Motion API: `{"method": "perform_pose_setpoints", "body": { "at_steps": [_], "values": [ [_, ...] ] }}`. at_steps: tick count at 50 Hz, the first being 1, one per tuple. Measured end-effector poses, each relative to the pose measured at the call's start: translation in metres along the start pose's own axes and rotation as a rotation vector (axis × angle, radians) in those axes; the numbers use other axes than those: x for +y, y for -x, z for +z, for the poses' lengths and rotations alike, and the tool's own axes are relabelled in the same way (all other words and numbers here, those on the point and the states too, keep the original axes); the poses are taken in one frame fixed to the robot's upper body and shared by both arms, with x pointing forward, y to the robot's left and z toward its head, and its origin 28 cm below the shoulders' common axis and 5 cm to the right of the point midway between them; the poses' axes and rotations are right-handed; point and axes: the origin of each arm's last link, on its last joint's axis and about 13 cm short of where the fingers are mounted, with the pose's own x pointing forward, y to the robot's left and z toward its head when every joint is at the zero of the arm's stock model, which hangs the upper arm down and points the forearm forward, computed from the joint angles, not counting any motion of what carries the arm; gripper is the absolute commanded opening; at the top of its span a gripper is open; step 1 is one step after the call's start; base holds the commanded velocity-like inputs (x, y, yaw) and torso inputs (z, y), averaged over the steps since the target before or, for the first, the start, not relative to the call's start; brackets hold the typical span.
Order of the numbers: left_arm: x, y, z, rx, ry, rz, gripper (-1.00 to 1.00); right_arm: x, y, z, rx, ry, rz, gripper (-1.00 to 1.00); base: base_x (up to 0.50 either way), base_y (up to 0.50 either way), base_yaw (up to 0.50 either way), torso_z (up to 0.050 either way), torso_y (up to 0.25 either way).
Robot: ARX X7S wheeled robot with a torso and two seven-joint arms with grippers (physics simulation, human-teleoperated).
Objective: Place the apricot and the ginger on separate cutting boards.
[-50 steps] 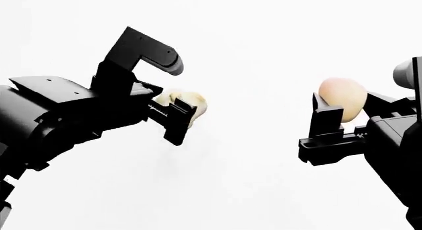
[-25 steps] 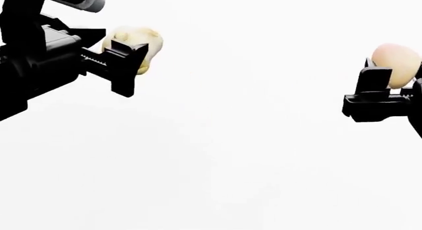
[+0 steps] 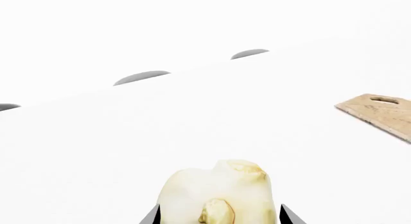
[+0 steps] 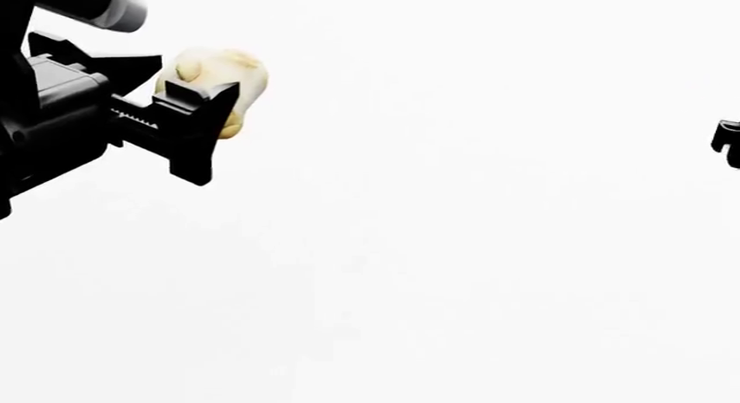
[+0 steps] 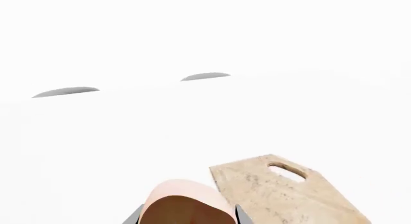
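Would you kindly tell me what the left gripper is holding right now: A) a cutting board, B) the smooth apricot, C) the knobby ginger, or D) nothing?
C: the left gripper is shut on the lumpy pale-yellow ginger, whose bulges and brownish patch also show between the finger tips in the left wrist view.

We see a plain white table (image 5: 192, 132) here, one beige cutting board (image 5: 282, 195) lying flat on it (oval handle hole showing).

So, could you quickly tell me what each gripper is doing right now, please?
Left gripper: closed on the ginger.
Right gripper: closed on the apricot, near a cutting board.
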Motion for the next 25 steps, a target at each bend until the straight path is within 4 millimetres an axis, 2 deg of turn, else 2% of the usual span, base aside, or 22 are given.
{"method": "perform_pose_setpoints", "body": {
  "at_steps": [9,25],
  "values": [
    [-0.001,0.002,-0.001,0.000,0.000,0.002,-1.00,-0.008,-0.012,0.001,0.015,0.032,-0.039,-1.00,0.00,0.00,0.00,0.000,0.000],
    [-0.001,0.005,-0.001,-0.002,0.001,0.004,-1.00,-0.013,-0.016,-0.005,0.036,0.053,-0.045,-1.00,0.15,-0.23,0.00,0.000,0.001]
  ]
}}
